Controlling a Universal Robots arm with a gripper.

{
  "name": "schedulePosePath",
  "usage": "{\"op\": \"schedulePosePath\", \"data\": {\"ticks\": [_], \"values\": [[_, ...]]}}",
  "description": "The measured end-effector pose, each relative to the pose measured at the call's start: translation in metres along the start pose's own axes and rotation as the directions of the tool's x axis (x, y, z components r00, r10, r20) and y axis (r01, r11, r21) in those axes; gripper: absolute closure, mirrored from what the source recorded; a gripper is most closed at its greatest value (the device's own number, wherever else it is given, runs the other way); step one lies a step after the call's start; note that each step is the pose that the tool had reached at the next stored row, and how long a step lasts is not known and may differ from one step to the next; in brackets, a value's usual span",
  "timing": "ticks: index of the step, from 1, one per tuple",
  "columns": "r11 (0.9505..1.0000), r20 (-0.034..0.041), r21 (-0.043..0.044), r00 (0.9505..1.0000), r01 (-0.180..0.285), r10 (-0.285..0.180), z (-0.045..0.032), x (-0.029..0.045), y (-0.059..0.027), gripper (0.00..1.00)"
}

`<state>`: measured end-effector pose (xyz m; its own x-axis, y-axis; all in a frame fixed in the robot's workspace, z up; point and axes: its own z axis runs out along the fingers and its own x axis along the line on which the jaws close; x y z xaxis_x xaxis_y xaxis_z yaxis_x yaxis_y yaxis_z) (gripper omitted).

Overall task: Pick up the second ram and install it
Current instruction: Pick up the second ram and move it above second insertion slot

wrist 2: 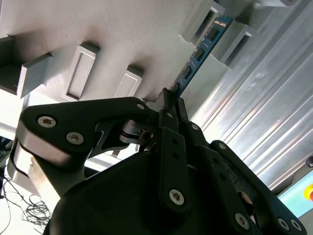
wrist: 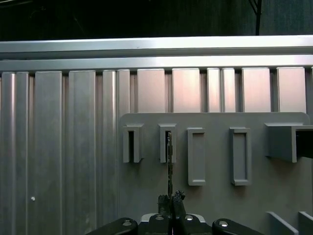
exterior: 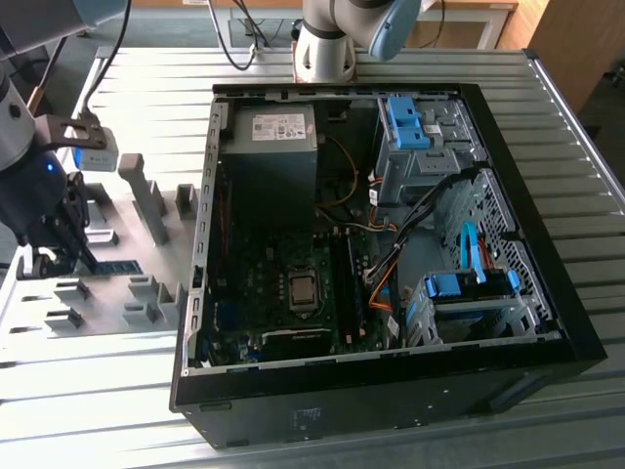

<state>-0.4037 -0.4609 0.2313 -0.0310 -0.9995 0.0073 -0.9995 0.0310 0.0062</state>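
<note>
One stick, the second ram (wrist 2: 198,54), is held on edge above the fixture plate (wrist: 220,147), its far end free. The gripper (wrist 2: 172,98) has its jaws clamped on the near end.

Soft, even daylight covers the table (exterior: 117,410); its slats glare white (most in the second wrist view), while the computer case (exterior: 342,415) interior and the end effector (wrist 2: 172,98) sit in shadow.

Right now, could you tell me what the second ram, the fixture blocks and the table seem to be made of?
The second ram: blue circuit board, black chips; the fixture blocks: matte grey, probably plastic; the table: ribbed, shiny metal, likely aluminium.
</note>
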Motion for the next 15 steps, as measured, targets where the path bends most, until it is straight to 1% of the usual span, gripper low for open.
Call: {"op": "schedulePosePath", "data": {"ticks": [15], "values": [[1.0000, 0.0000, 0.0000, 1.0000, 0.000, 0.000, -0.0040, 0.0000, 0.0000, 0.86]]}}
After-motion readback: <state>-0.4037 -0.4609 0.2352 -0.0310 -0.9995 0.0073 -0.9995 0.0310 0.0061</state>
